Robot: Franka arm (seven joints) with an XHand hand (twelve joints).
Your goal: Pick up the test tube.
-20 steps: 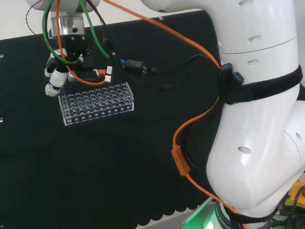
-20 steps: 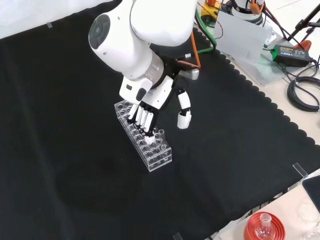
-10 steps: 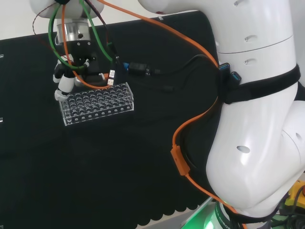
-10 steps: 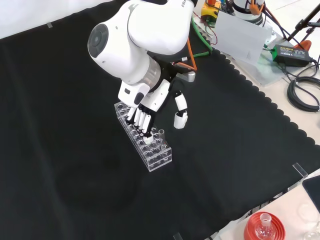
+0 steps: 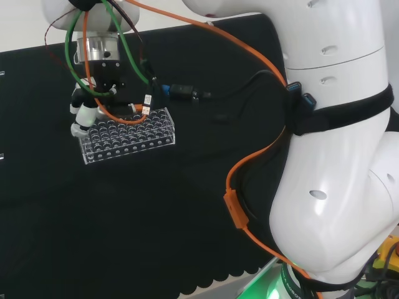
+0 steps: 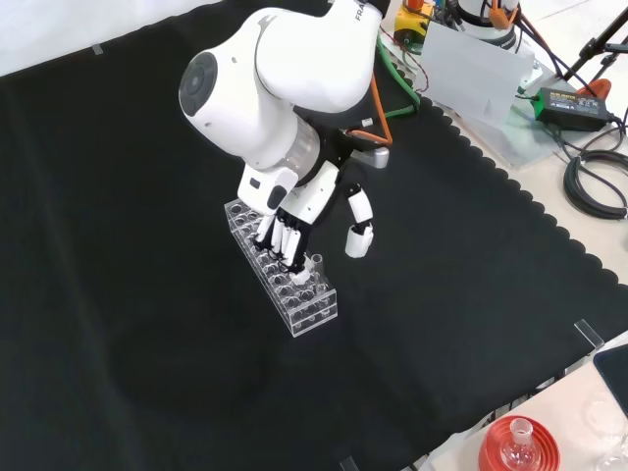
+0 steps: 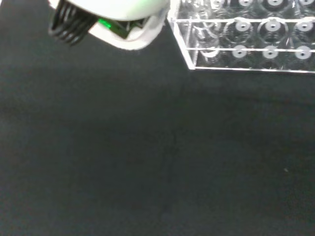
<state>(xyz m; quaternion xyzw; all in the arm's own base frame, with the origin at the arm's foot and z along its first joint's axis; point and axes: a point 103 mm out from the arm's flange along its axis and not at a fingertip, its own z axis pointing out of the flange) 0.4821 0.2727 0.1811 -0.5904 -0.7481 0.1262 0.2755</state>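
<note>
Hand (image 6: 299, 211) over clear rack (image 6: 294, 294), straight fingers (image 6: 285, 237) reaching down beside test tube (image 6: 315, 263). Thumb spread wide, grasping nothing.

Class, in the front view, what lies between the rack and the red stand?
Only bare black cloth separates the rack from the red stand, front view.

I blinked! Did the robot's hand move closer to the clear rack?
Yes. In the head view the hand has shifted right, toward the fixed rack, and now sits at its left end.
</note>
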